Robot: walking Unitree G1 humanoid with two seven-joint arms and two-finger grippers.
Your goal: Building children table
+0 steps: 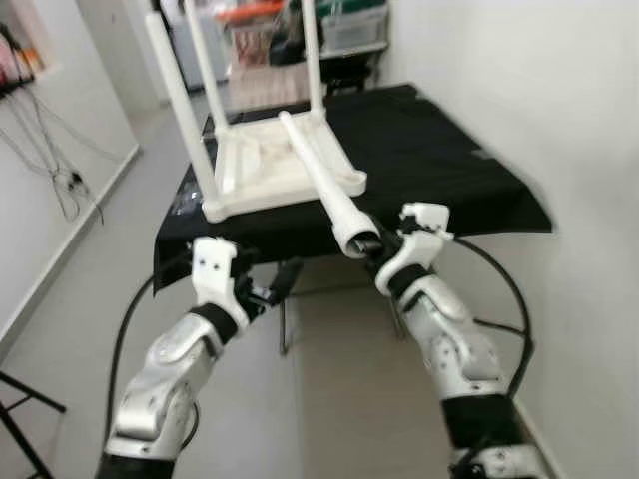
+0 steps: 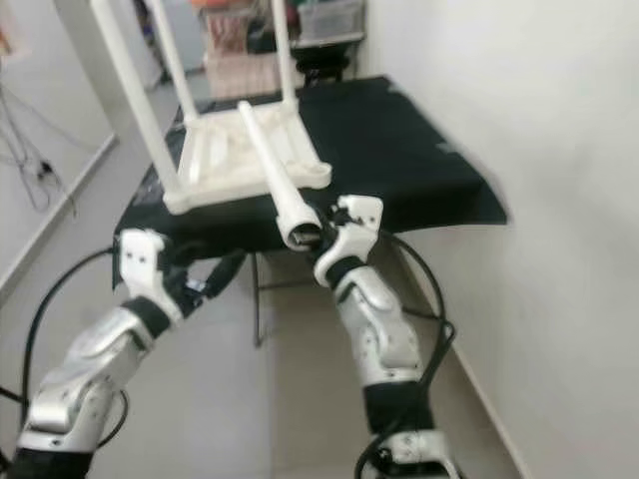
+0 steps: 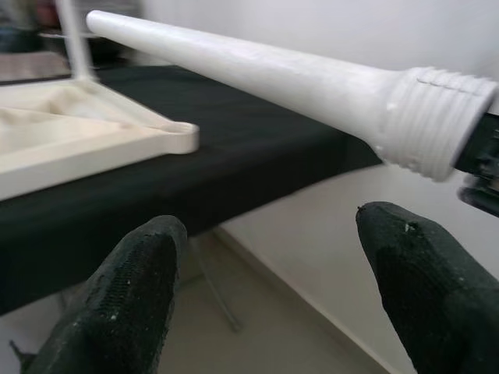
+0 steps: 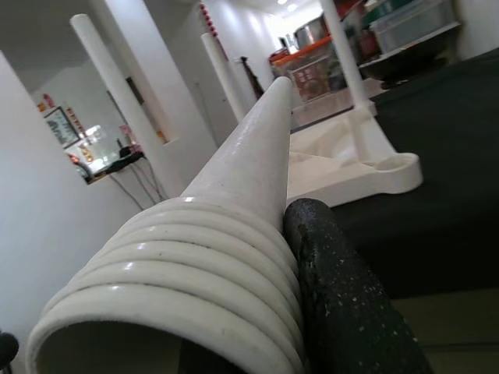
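Note:
A white children's table [image 1: 262, 165] lies upside down on a black-covered table [image 1: 429, 160], with three white legs standing up from its corners. The near right corner socket [image 1: 351, 182] has no leg in it. My right gripper [image 1: 367, 244] is shut on the threaded end of a loose white leg [image 1: 315, 170] at the table's front edge. Its thin tip slants back over the upturned table. In the right wrist view a black finger [image 4: 335, 288] presses against the leg's thread [image 4: 195, 273]. My left gripper [image 1: 280, 279] is open, just below and left of the thread [image 3: 433, 117].
A white wall [image 1: 559, 100] runs close along the right of the black table. Shelves with storage boxes [image 1: 300, 30] stand behind it. Cables [image 1: 60, 170] hang on the left wall, and a black stand [image 1: 20, 409] is at the lower left. Bare floor lies under my arms.

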